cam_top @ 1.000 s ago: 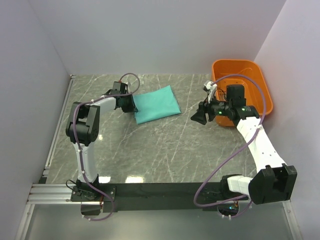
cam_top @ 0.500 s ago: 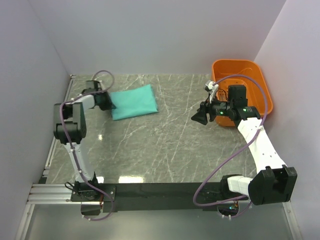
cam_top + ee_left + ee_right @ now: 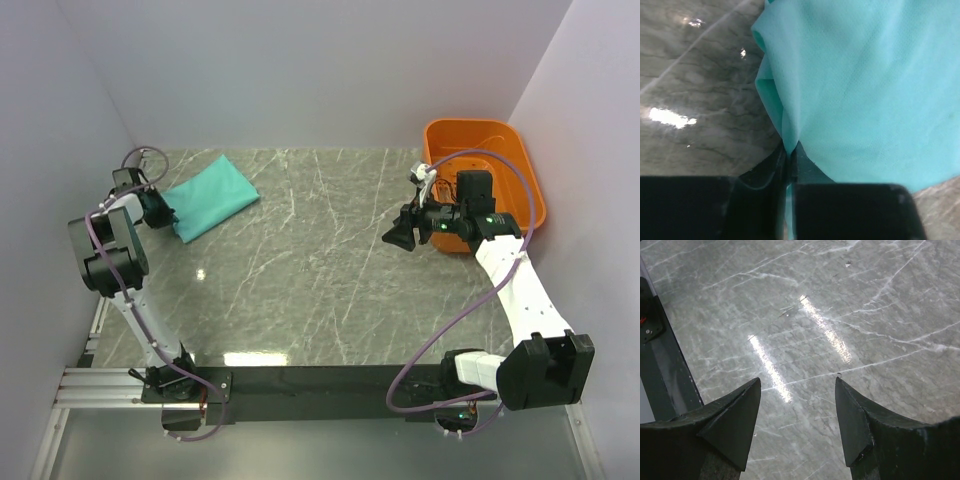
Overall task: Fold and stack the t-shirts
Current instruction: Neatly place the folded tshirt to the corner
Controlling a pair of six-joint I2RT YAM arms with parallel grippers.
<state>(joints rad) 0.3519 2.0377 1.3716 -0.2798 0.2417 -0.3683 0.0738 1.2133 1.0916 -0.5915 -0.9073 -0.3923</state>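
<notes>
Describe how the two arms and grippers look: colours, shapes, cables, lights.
The left arm and right arm have white links joined by bulky black joint housings. A purple cable loops along each. Small green lights glow on the right arm. The left gripper and right gripper have plain black, tapered fingers; no markings show.

Dragged leftward by left claw [image 3: 170, 214], t-shirt [image 3: 213, 194] now at table [image 3: 330, 260] far-left corner.

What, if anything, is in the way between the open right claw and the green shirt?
Nothing visible. The right gripper hangs open beside the orange basket, and only tabletop shows between it and the folded t-shirt, which the left gripper pinches at one edge.
</notes>
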